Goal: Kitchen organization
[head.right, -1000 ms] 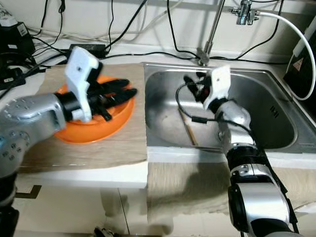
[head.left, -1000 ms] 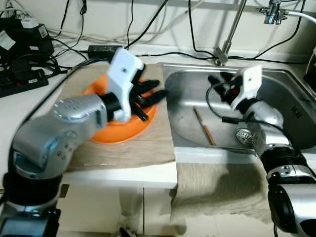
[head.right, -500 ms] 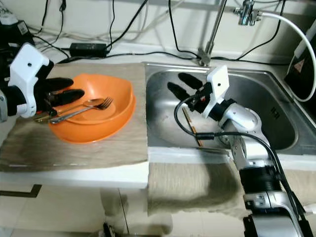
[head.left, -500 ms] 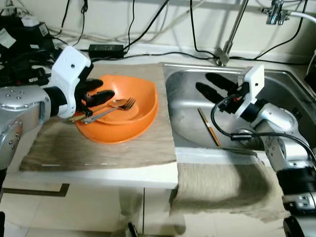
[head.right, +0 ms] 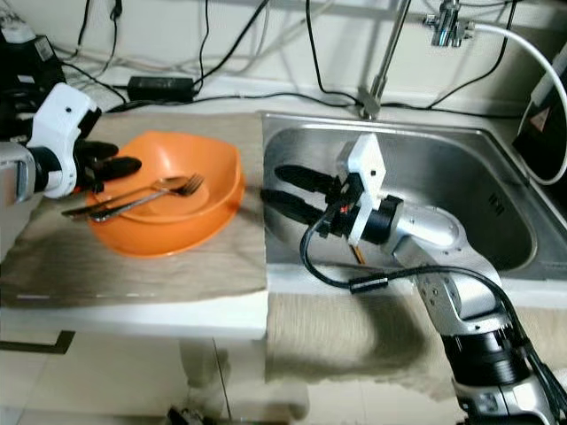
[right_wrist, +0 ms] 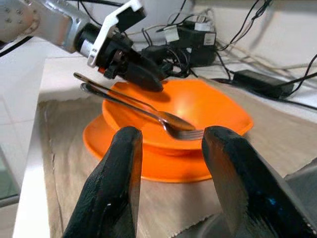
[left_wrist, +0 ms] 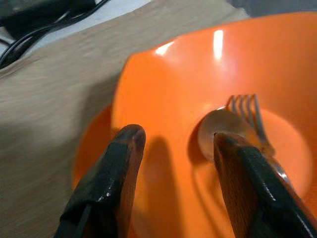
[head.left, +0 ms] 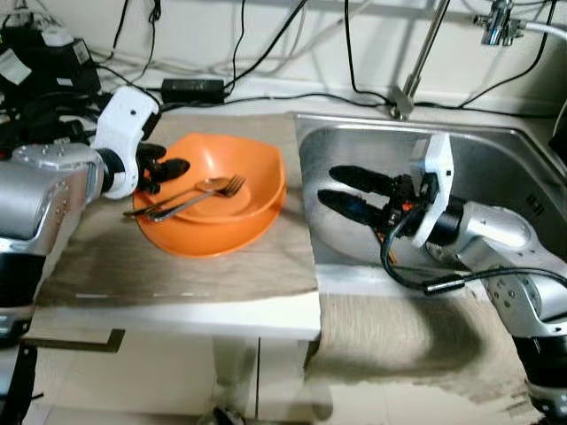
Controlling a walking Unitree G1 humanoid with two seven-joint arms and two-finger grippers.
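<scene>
An orange bowl sits on an orange plate on the beige mat. A spoon and a fork lie in the bowl, their handles sticking out over its left rim. My left gripper hovers at that rim just above the handles, open, holding nothing. My right gripper is low over the sink's left side, pointing left at the bowl, open and empty. A brown chopstick peeks out under the right forearm.
The steel sink fills the right half, with a faucet post behind it. A beige mat covers the counter, and a towel hangs over the front edge. Cables and a power strip crowd the back left.
My right gripper has swung left across the sink toward the bowl. My left gripper pulled back from over the bowl to its left rim, leaving the spoon and fork inside.
</scene>
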